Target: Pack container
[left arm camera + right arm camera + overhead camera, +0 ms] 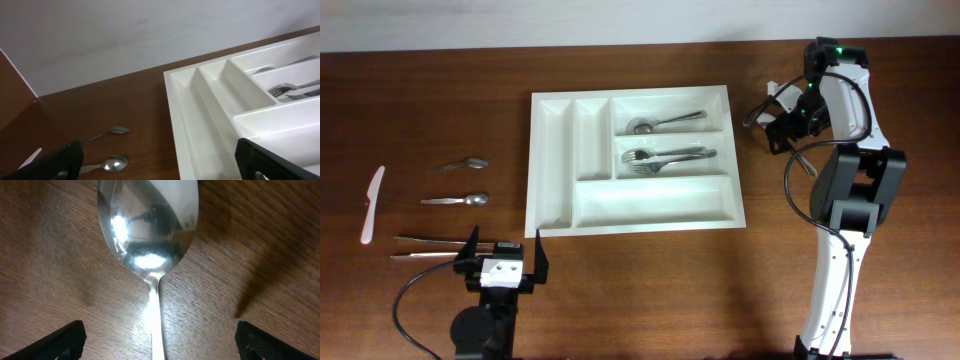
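The tray [650, 200] sits mid-table, its long axis running left-right in the overhead view, with 2 narrow bays at its left end and cutlery [665, 155] in 2 of the 3 long bays. The right gripper [160, 342], jaws wide and empty, hovers over a spoon [147, 225] lying flat right of the tray. Closing on that thin handle could skid it away. The left gripper [505, 248] stands open too.

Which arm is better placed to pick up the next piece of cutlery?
Right. The right gripper, open, hangs directly above a spoon lying on the table. The left gripper, also open, is short of the two spoons on its side.
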